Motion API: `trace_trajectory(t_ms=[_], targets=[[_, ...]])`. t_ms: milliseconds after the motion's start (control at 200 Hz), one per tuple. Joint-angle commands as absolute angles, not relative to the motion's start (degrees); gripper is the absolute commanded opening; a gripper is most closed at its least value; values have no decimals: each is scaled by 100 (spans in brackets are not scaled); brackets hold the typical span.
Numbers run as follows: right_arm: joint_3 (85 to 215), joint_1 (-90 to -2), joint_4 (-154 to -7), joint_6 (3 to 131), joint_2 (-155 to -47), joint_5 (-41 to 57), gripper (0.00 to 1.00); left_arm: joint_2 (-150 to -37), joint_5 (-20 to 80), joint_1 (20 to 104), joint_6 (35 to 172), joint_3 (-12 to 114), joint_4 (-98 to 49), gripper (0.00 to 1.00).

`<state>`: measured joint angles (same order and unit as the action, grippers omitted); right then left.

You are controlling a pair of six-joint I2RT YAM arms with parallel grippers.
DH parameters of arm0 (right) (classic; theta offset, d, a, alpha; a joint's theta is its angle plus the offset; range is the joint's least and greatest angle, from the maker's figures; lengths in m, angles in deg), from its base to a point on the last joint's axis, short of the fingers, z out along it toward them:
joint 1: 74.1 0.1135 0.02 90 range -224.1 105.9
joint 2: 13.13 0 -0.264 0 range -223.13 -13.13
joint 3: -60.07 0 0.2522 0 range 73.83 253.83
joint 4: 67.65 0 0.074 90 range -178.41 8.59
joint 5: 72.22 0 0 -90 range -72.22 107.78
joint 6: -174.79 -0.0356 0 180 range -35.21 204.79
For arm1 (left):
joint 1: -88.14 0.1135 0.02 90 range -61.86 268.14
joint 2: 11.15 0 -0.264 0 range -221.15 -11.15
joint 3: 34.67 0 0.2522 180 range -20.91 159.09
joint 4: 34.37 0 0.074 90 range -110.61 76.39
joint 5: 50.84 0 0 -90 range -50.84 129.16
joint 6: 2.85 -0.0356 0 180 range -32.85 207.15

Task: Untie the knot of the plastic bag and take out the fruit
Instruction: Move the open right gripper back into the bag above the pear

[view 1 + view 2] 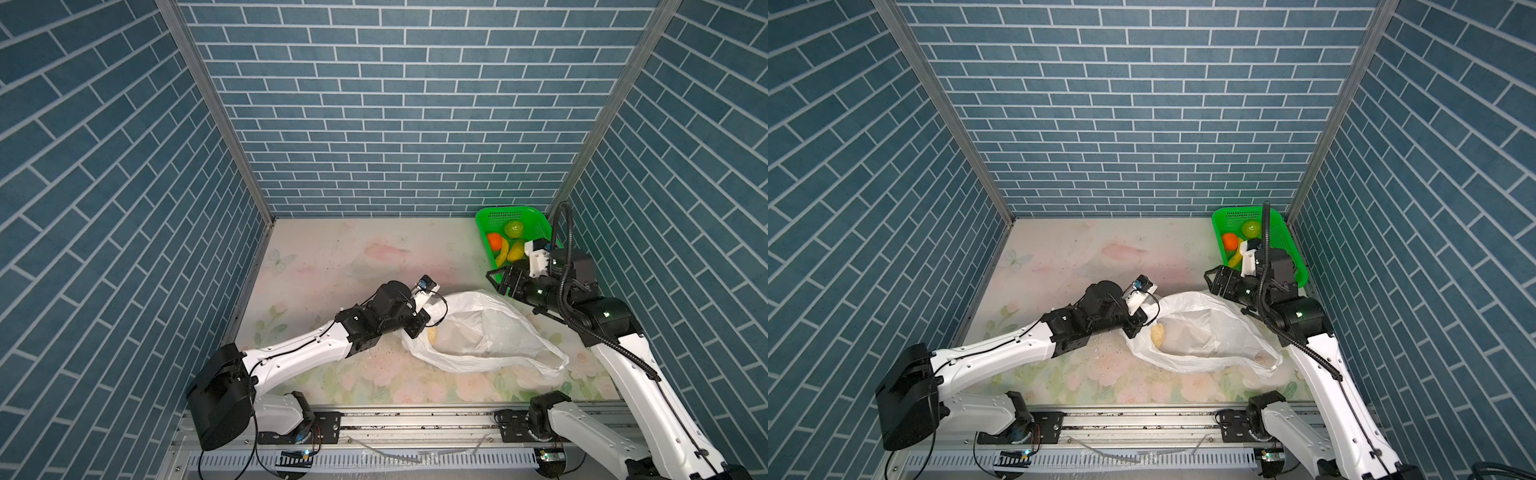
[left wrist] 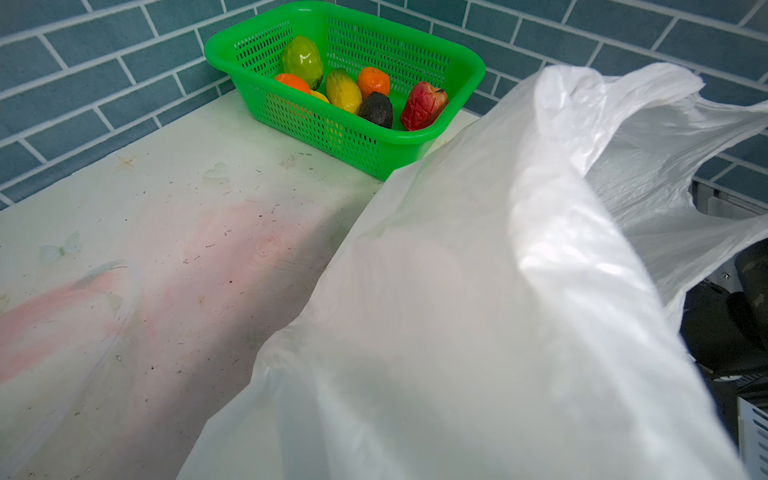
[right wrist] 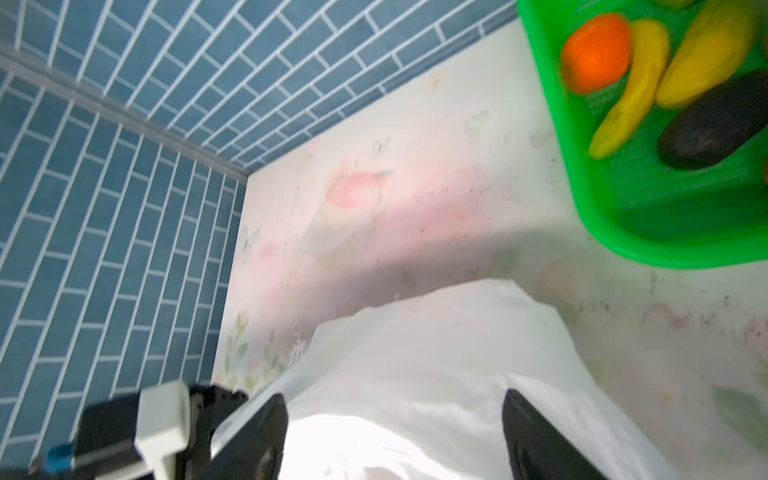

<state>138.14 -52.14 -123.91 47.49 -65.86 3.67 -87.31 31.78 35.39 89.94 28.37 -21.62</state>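
Here, the plastic bag [image 1: 490, 328] lies open on the table [image 1: 332, 257]. The left gripper [image 1: 409, 330] is pinched tight on its left edge, just beside 1 pale fruit [image 1: 1158, 336] inside. The right gripper [image 1: 496, 281] hangs over the bag's far edge, jaws apart, holding nothing. Farther back, a green basket [image 1: 484, 220] holds 7 other fruits [image 2: 343, 91].

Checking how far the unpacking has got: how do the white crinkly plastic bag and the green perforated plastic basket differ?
The white crinkly plastic bag lies slumped with its mouth open; the green perforated plastic basket stands rigid in the far right corner. The bag shows one pale bumpy fruit at its mouth; the basket holds several fruits. Both hold fruit.
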Motion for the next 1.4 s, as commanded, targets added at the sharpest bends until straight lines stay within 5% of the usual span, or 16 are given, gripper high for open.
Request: trace_trajectory(t_ms=[0, 700, 1390], targets=[[13816, -4536, -12749, 4259, -6440, 888, 80, -8683, 3138, 3580, 8997, 2982, -2056, 0], [12078, -1106, -11925, 4222, -6350, 3436, 75, -8793, 3091, 3625, 9054, 3178, -1964, 0], [10510, -767, -10726, 3761, -6600, 3978, 70, -8776, 2844, 3692, 9175, 3297, -2055, 0]])
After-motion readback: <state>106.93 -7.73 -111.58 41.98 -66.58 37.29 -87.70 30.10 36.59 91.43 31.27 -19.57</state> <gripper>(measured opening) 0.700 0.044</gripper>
